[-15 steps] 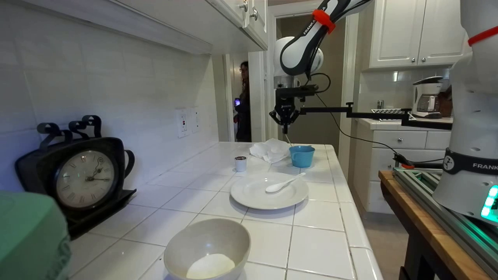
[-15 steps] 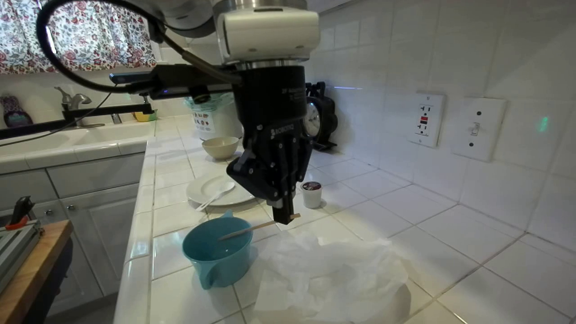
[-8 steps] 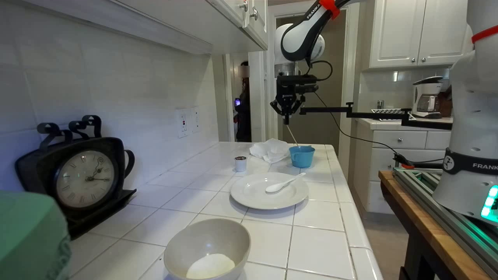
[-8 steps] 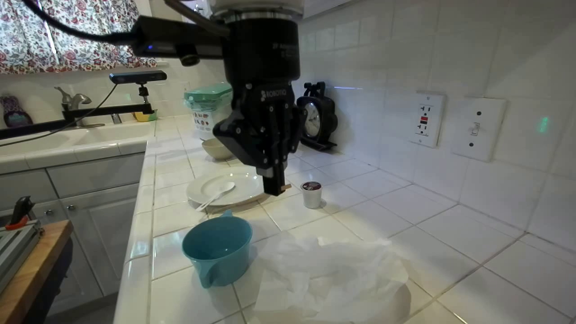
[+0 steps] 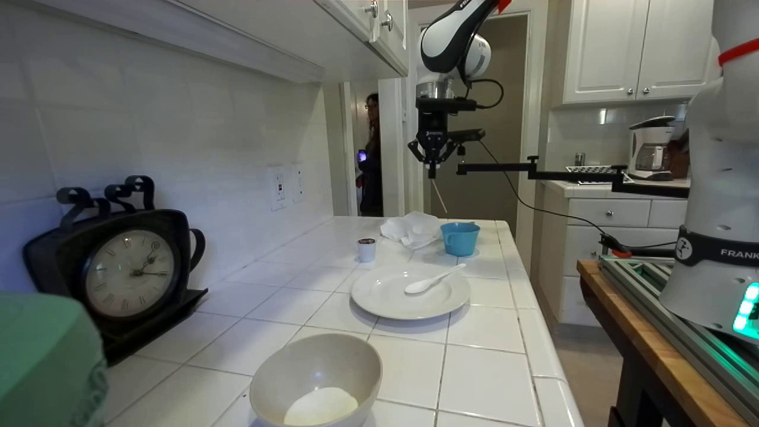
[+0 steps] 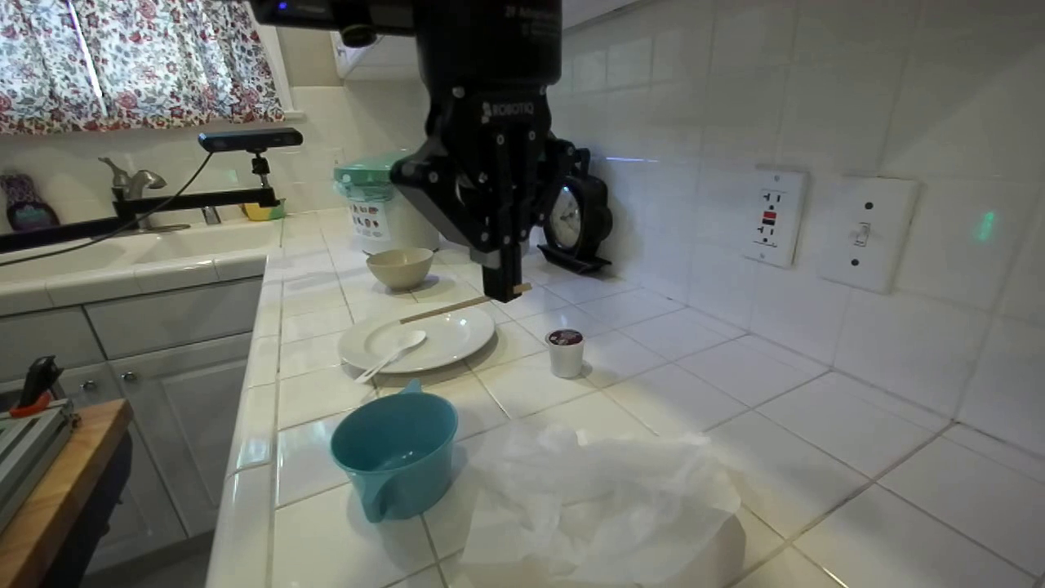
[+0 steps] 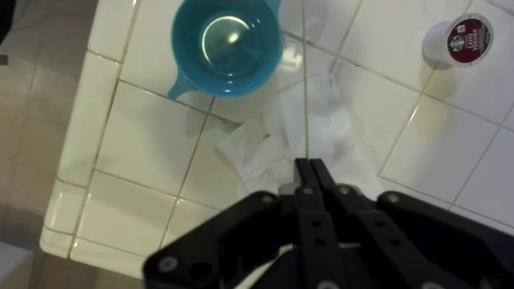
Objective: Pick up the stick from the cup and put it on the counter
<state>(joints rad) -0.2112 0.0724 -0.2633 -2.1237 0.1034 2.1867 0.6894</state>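
My gripper, in both exterior views (image 5: 432,175) (image 6: 502,297), is shut on the thin wooden stick (image 6: 445,311). It holds the stick near one end, with the rest slanting down; the stick also shows in an exterior view (image 5: 439,196). In the wrist view the stick (image 7: 305,88) runs straight out from the closed fingertips of the gripper (image 7: 308,159). The bright blue cup (image 5: 460,240) stands upright on the white tiled counter (image 5: 483,367). In the wrist view the cup (image 7: 227,86) has no stick in it. The stick's low end is above the cup's rim level.
Crumpled white paper (image 6: 604,506) lies beside the cup. A small coffee pod (image 6: 566,359) and a white plate (image 5: 379,296) with a white spoon (image 5: 422,285) stand nearby. A large bowl (image 5: 317,379) and a black clock (image 5: 130,273) are farther along. The tiled wall borders the counter.
My gripper has risen, lifting the stick out of the cup. The stick's low end was inside the cup a second ago and now hangs free above it. The cup has not moved.
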